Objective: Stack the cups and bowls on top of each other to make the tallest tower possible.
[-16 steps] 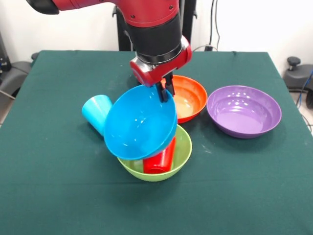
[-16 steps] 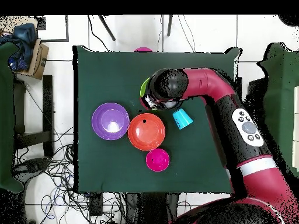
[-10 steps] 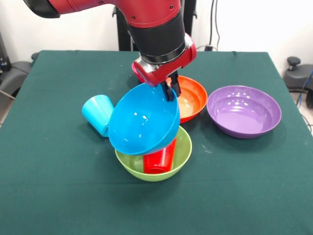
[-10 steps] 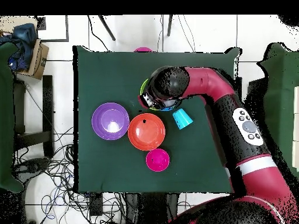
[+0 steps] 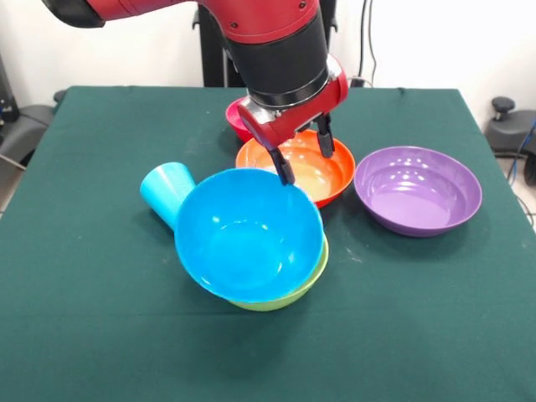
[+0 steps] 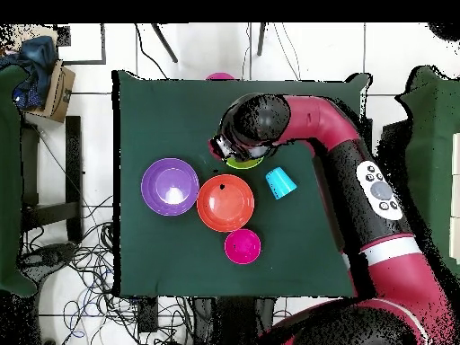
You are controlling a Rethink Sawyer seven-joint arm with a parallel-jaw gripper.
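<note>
Blue bowl (image 5: 249, 233) sits tilted in lime green bowl (image 5: 293, 291); gripper (image 5: 303, 156) wide, empty. Lift straight, avoid rim.

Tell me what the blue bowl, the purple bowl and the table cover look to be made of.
Blue bowl: probably glossy moulded plastic; it shows soft highlights and one even colour.
Purple bowl: the same sort of shiny plastic, going by the bright spots of light across its inside.
Table cover: seemingly dark green matte cloth, perhaps felt; it throws back no light and shows faint creases.
</note>
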